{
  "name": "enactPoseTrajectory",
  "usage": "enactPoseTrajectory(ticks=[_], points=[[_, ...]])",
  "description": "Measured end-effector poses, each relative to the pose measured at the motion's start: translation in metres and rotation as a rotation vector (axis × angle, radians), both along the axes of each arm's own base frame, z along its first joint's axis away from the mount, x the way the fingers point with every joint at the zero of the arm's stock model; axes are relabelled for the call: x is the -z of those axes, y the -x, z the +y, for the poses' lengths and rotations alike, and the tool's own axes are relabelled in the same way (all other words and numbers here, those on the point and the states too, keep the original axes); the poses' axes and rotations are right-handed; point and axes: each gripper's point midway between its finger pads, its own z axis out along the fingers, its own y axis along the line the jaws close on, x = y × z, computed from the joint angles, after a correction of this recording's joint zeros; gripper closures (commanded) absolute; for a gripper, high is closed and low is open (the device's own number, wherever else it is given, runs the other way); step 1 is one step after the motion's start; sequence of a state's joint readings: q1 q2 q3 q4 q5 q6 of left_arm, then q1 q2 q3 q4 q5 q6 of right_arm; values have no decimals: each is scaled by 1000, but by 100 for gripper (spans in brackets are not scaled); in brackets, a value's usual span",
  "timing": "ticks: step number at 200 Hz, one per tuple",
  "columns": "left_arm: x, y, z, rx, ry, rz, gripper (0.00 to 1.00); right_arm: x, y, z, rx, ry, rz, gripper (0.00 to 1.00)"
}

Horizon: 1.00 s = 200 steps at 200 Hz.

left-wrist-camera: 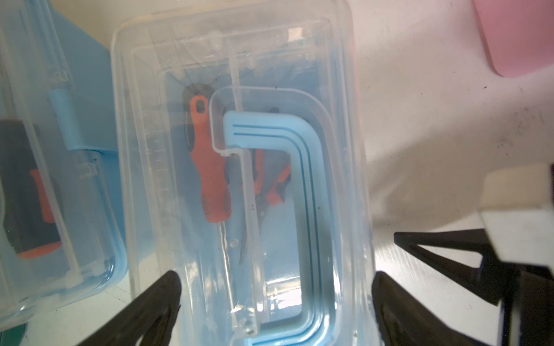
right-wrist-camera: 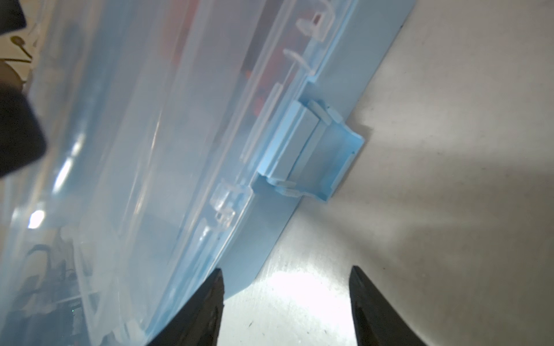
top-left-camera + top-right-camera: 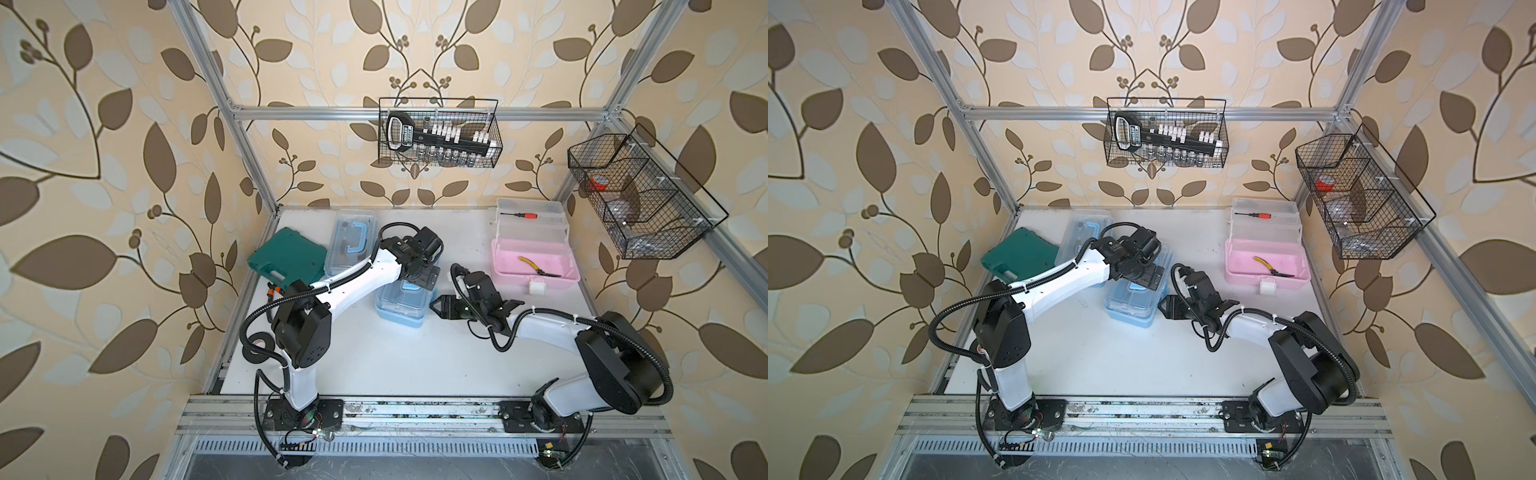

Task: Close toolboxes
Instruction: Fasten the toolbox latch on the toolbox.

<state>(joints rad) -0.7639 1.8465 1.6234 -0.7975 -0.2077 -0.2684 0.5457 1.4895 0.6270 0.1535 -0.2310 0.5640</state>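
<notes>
white table [image 3: 374, 365]: left tool [image 1: 275, 278] wide over nearer blue toolbox [image 3: 401, 307], right tool [image 2: 287, 268] parted beside.

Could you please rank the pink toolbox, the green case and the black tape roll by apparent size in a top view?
1. pink toolbox, lid open
2. green case, partly covered
3. black tape roll

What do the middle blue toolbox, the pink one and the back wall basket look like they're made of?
Middle blue toolbox: seemingly moulded plastic, opaque light blue base, glossy clear lid; tools show through it. Pink toolbox: likely similar plastic, matte pink tub, translucent raised lid. Back wall basket: thin black wire grid, probably coated metal.
</notes>
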Motion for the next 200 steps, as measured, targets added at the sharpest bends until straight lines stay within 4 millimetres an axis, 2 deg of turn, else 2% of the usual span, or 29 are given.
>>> enactPoseTrajectory(ticks=[33, 58, 91, 131, 180, 200], points=[[3, -3, 1, -6, 8, -5, 1, 0, -11, -8, 53, 35, -54, 36], [8, -3, 0, -3, 12, -8, 1, 9, -12, -14, 81, 78, -87, 35], [8, -6, -2, -6, 20, -23, 1, 24, -9, -11, 81, 135, -112, 35], [8, -7, -2, -7, 30, -35, 1, 19, -16, -1, 97, 146, -191, 34], [8, -6, -2, -8, 44, -50, 1, 32, -28, -8, 166, 187, -214, 34], [8, -6, -1, -8, 48, -54, 1, 32, -34, -10, 202, 188, -232, 34]])
